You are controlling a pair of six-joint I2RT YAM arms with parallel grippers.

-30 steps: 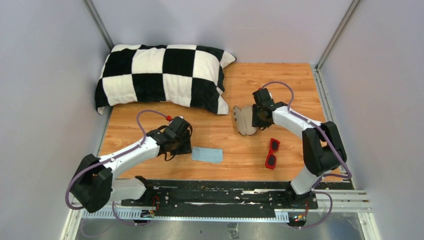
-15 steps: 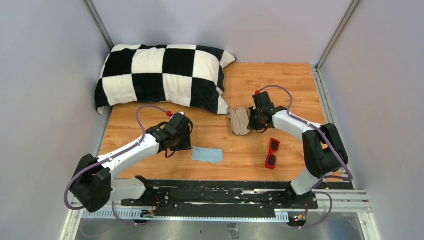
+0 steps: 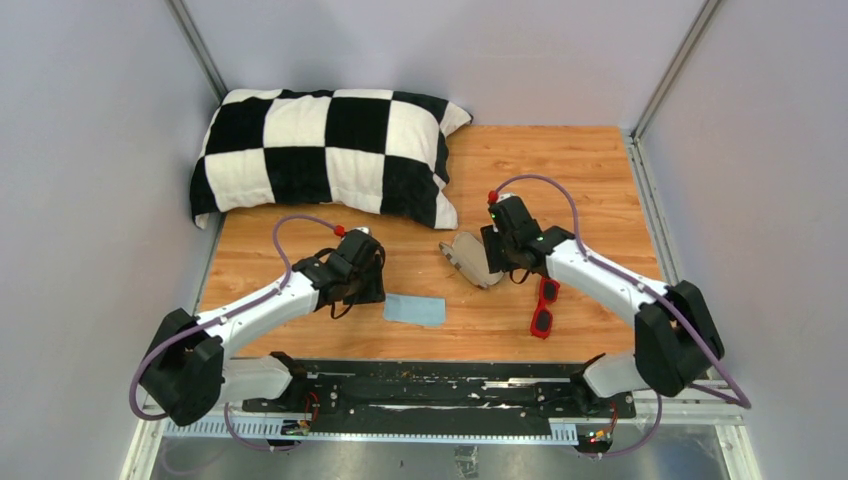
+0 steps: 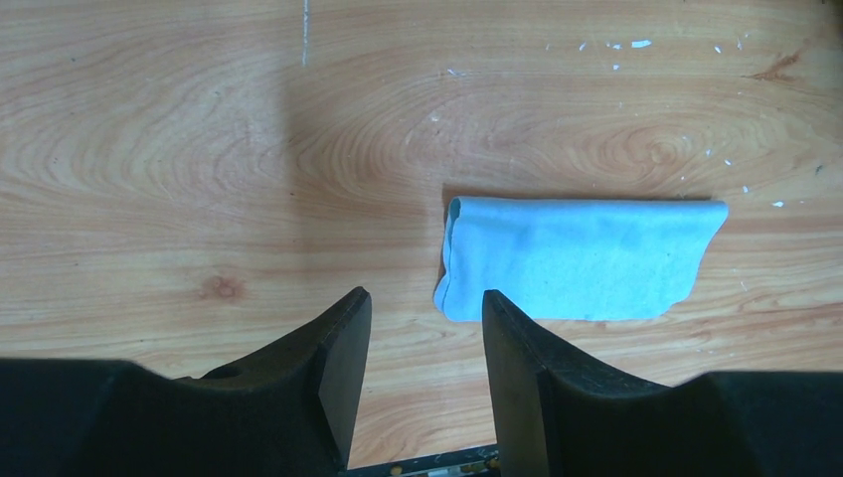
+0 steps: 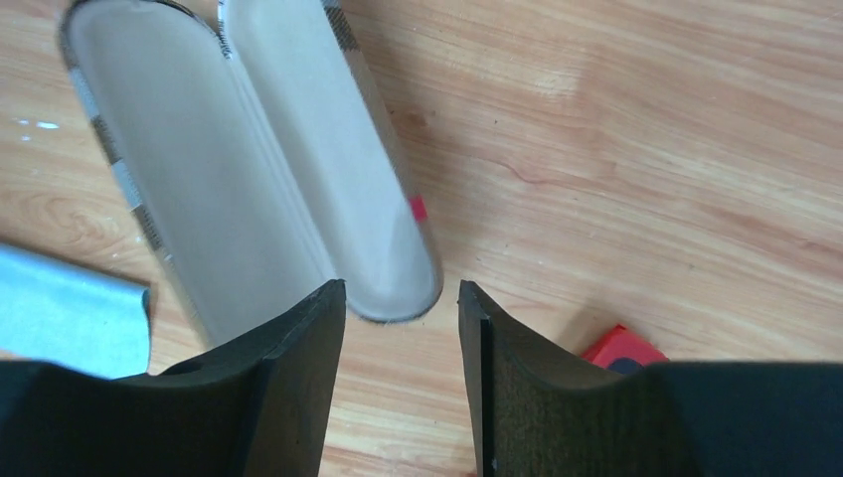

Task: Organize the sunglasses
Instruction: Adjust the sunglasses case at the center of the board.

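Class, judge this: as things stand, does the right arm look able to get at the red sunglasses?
Probably yes. The sunglasses lie free close by the right gripper, whose jaws stand open and empty; the open case lies to the other side, not between.

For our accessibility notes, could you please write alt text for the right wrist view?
An oblong case lies open on the wooden table, pale lining up, beyond the open, empty right gripper. A corner of the red sunglasses shows at lower right, a blue cloth at lower left.
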